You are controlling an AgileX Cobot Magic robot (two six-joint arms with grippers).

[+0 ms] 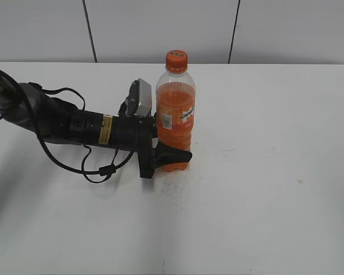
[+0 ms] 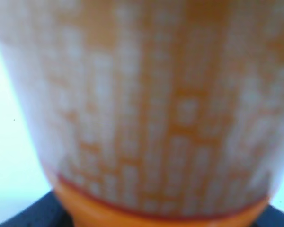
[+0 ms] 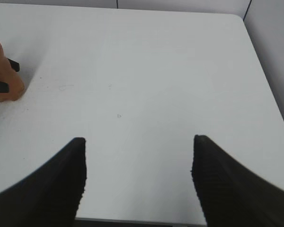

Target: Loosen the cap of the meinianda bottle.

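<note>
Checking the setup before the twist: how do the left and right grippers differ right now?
The left gripper is closed around the lower part of the meinianda bottle, which stands upright on the table. The right gripper is open and empty, hovering over bare table away from the bottle. Both have dark fingers.

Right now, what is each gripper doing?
Left gripper: closed around the lower part of the bottle, which stands upright on the table.
Right gripper: open, holding nothing, above bare table.
</note>
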